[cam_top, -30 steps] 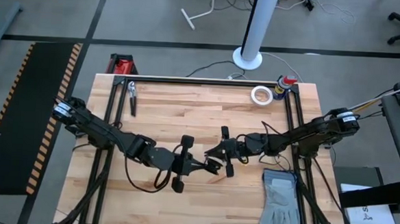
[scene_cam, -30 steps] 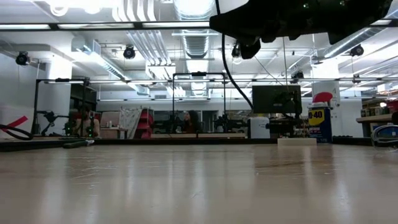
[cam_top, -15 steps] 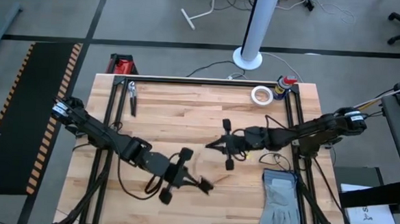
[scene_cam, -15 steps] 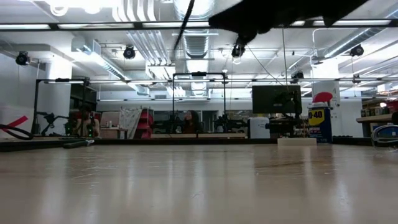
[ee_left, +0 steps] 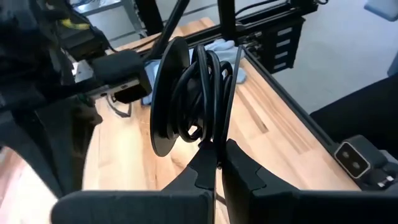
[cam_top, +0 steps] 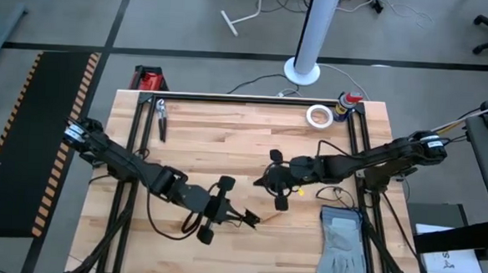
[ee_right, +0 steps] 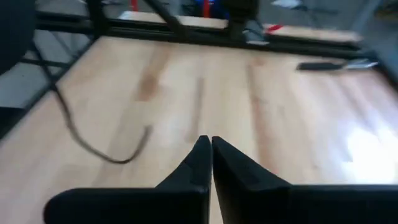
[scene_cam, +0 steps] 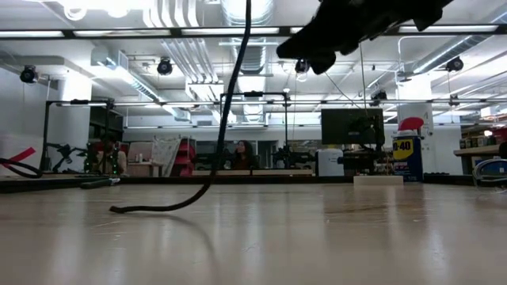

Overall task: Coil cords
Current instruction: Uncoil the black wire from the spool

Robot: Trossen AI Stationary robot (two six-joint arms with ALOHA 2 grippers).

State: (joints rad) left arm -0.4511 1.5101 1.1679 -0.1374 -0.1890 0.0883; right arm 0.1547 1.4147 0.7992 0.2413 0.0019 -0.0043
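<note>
Left gripper (cam_top: 248,218) is held high over the front-middle of the table (cam_top: 227,136), and its jaws are pinched tight on the cord (ee_left: 202,93) — the wrist view shows several black loops bunched together, standing upright just beyond the fingertips (ee_left: 205,163), with the strands running down right between them. Behind the loops there's a dark round disc, pressed close against the coil; what it is I can't tell. In the low view a loose tail of the same cord (scene_cam: 207,170) drops from above, curves down and lies along the tabletop, its end resting flat on the wood.

Right gripper (cam_top: 264,180) is over the table's centre, near the left one but apart from it — its fingers (ee_right: 208,163) are pressed together with nothing between them, bare wood ahead and a thin dark strand lying on the surface off to one side.

Elsewhere: the grey glove (cam_top: 343,242) lies at the near right corner, the white tape roll (cam_top: 317,115) at the far edge.
</note>
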